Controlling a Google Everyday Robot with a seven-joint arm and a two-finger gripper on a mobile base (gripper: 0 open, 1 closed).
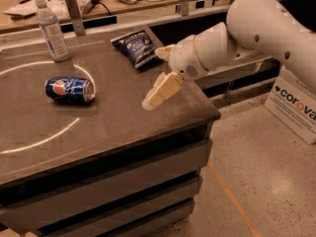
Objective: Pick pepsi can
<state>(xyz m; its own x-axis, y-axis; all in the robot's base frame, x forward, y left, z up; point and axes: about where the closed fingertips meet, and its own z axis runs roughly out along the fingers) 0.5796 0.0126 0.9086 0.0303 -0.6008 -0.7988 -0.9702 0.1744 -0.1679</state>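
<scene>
On the brown tabletop (113, 127), a clear plastic water bottle (52, 31) is seen standing at the upper left. Below it, the small blue metal pepsi can (69, 89) is laid on its side, left of centre. Further right, a dark blue crinkled chip bag (137, 47) is placed near the far edge, and the beige pincer (157, 77) is held just beside it, well apart from the can, released with nothing grasped.

The can (69, 89) lies on its side on the table (123, 127). The gripper (154, 78) hovers well to its right, fingers spread, near a chip bag (136, 47). A bottle (52, 29) stands behind.
</scene>
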